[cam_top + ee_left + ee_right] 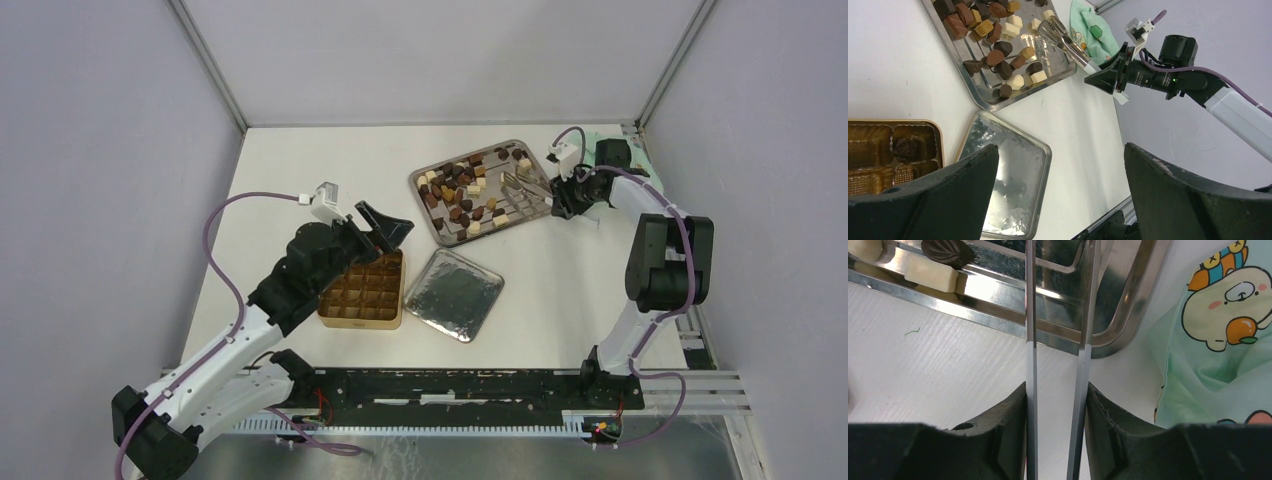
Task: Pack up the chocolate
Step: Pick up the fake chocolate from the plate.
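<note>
The chocolate (455, 212) lies as many dark, light brown and cream pieces in a steel tray (415, 180) at the back. In the left wrist view the chocolate (995, 57) fills that tray (979, 97), and one dark piece (908, 146) sits in a cell of the gold tin (935, 125). My right gripper (1055, 387) holds the two handle arms of the silver tongs (1031, 365). The tongs' tips (518, 188) reach into the tray. My left gripper (1060, 150) hangs wide open and empty over the tin's (360, 322) far edge.
A silver lid (458, 293) lies flat to the right of the tin. A green printed cloth (1218, 340) sits beside the tray's right corner, under the right arm. A cream piece (930, 276) and a dark piece (945, 251) lie by the tray's near rim.
</note>
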Controlling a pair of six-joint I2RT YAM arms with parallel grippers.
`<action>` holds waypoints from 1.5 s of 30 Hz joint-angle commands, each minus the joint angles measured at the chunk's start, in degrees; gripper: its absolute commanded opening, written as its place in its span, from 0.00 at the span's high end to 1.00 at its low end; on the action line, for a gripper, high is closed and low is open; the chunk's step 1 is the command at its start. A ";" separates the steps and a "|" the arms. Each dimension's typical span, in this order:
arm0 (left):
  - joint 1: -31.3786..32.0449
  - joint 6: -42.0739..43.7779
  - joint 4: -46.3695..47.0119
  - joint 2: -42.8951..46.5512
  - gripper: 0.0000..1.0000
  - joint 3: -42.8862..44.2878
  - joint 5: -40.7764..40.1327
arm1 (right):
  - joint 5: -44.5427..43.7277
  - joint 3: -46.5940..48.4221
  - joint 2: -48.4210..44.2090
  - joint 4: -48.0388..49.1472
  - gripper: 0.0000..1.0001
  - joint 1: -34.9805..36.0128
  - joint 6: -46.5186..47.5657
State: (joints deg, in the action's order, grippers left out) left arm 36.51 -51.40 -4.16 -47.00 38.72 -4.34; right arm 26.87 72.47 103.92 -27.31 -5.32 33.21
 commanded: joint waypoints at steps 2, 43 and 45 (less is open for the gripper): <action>0.28 -0.63 3.00 -0.73 0.00 0.87 0.46 | 0.22 3.77 1.48 0.28 0.55 0.55 0.05; 0.34 -1.34 3.02 0.07 0.00 -0.51 -0.02 | 2.63 -5.34 -8.19 1.59 1.00 2.16 5.37; 0.31 -1.34 3.02 0.05 0.00 -0.62 -0.04 | 3.80 -7.03 -10.27 2.08 1.00 2.16 5.31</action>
State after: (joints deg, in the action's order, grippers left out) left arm 36.51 -51.42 -2.94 -47.83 38.15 -3.97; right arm 26.89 67.68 99.31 -28.64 -3.46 38.76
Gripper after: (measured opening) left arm 0.994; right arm 0.369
